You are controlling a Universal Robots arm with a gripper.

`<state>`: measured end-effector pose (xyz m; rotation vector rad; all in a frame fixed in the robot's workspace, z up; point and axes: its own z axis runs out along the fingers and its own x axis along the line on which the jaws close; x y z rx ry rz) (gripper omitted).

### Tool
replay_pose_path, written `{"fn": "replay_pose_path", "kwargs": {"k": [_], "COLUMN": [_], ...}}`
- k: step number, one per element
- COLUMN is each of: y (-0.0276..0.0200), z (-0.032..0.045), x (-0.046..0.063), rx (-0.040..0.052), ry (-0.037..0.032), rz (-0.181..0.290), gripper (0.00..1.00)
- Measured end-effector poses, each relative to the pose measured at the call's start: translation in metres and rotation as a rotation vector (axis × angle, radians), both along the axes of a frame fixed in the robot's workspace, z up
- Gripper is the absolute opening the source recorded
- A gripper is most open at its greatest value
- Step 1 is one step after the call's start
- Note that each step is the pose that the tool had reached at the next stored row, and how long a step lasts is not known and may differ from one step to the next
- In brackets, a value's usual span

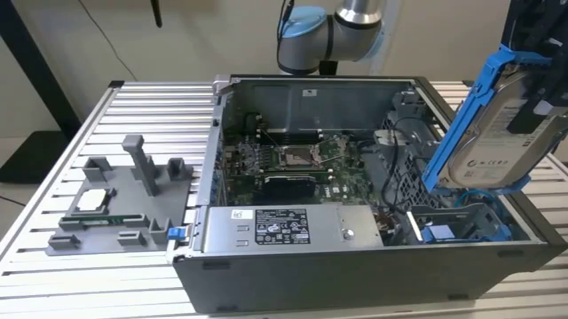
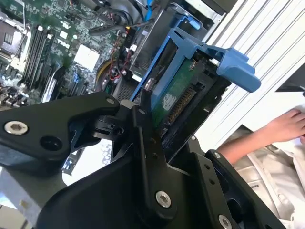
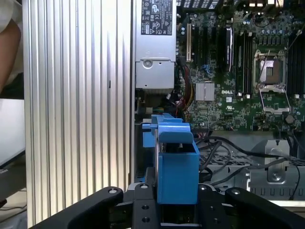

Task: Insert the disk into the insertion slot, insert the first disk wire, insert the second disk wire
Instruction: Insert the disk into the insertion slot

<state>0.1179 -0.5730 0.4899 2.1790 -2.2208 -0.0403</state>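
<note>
The hand [image 1: 531, 114] is closed on the disk [image 1: 493, 143], with one black finger pressed on each flat side of it. In both wrist views you can see the disk [image 2: 172, 98] and its blue frame [image 3: 176, 164] pinched between the fingers of the hand [image 3: 176, 202]. The disk is up in the air, right above the insertion slot [image 1: 461, 224]. The slot is the grey cage with blue rails in the corner of the open computer case [image 1: 355, 282], and the case sits on the ribbed metal counter [image 1: 159, 100]. The disk stands almost straight up, so its long side runs up and down. It leans a bit, with its top tipped away from the slot toward the exterior view's right. Its low end is near the slot's opening but not inside it. I think the disk has to go straight down, because the slot opens upward under it. The row of gold pins [image 2: 183, 102] on the disk is bare, with no wire plugged in. The grey power box [image 1: 284, 227] lies just beside the slot, on the side toward the exterior view's left, and the disk does not touch it. So none of the three steps looks done yet.
</note>
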Motion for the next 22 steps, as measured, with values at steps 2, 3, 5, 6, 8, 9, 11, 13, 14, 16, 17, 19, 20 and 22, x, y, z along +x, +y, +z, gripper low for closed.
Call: {"fn": "replay_pose_path", "kwargs": {"k": [2, 3, 5, 6, 8, 9, 11, 13, 14, 16, 17, 19, 20, 22], "y": [0.0000, -0.0001, -0.0001, -0.0001, -0.0001, -0.0001, -0.0002, -0.0002, -0.0002, -0.0004, -0.0005, -0.0006, -0.0007, -0.0009], "z": [0.0000, -0.0001, -0.0003, -0.0003, -0.0003, -0.0005, -0.0010, -0.0020, -0.0028, -0.0050, -0.0061, -0.0083, -0.0094, -0.0112], "x": [0.000, 0.000, 0.000, 0.000, 0.000, 0.000, 0.000, 0.000, 0.000, 0.000, 0.000, 0.001, 0.001, 0.002], "rx": [0.0000, -0.0001, -0.0001, -0.0001, 0.0000, 0.0000, 0.0002, -0.0001, 0.0000, 0.0000, 0.0000, -0.0001, 0.0000, 0.0000], "ry": [0.0000, 0.0000, 0.0000, 0.0000, 0.0000, 0.0000, 0.0000, 0.0000, 0.0000, 0.0000, 0.0000, 0.0000, 0.0000, 0.0000], "rz": [0.000, 0.000, 0.000, 0.000, 0.000, 0.000, 0.000, 0.000, 0.000, 0.000, 0.000, 0.000, 0.000, 0.000], "gripper": [0.00, 0.00, 0.00, 0.00, 0.00, 0.00, 0.00, 0.00, 0.00, 0.00, 0.00, 0.00, 0.00, 0.00]}}
